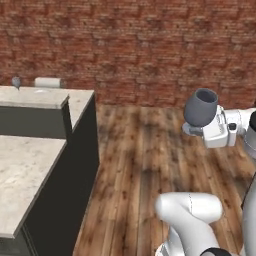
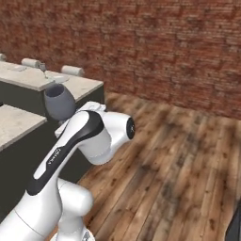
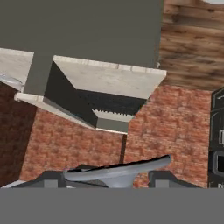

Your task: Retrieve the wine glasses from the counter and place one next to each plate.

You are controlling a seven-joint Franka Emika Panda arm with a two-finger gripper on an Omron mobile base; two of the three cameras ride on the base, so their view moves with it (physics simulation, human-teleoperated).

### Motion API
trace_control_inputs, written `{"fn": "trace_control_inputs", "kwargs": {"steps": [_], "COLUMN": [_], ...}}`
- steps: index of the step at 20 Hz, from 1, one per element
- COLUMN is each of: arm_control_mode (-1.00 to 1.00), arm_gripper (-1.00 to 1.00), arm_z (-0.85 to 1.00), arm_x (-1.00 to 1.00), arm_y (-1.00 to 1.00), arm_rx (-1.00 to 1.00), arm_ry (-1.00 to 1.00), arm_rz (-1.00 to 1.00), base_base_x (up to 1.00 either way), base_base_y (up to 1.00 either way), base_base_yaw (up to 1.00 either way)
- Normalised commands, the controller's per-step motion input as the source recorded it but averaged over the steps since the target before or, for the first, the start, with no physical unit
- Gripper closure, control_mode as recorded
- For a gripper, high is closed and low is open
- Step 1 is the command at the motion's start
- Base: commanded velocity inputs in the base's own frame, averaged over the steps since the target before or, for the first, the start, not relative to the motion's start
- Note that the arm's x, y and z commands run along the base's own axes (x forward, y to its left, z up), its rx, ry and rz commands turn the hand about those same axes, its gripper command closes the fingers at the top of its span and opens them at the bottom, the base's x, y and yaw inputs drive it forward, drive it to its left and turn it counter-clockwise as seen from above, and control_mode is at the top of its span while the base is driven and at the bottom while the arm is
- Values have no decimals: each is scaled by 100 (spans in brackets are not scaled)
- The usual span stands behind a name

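Over wooden floor [image 1: 145,165], brick wall [image 1: 140,45] behind, beige speckled counter [image 1: 30,97] at left

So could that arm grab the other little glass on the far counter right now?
Probably not. The gripper is already shut on the dark wine glass, held over the wood floor, and the small glass stands far off on the far counter.
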Motion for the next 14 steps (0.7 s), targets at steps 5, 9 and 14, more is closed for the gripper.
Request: {"fn": "trace_control_inputs", "kwargs": {"steps": [5,9,14], "arm_control_mode": [100,100,100], "arm_gripper": [100,100,100], "arm_z": [0,0,0], "arm_x": [0,0,0], "arm_y": [0,0,0], "arm_rx": [0,0,0], "arm_ry": [0,0,0], "arm_rz": [0,0,0], "base_base_x": [100,100,100], "base_base_y": [-64,-76,-73], "base_base_yaw": [10,31,41]}}
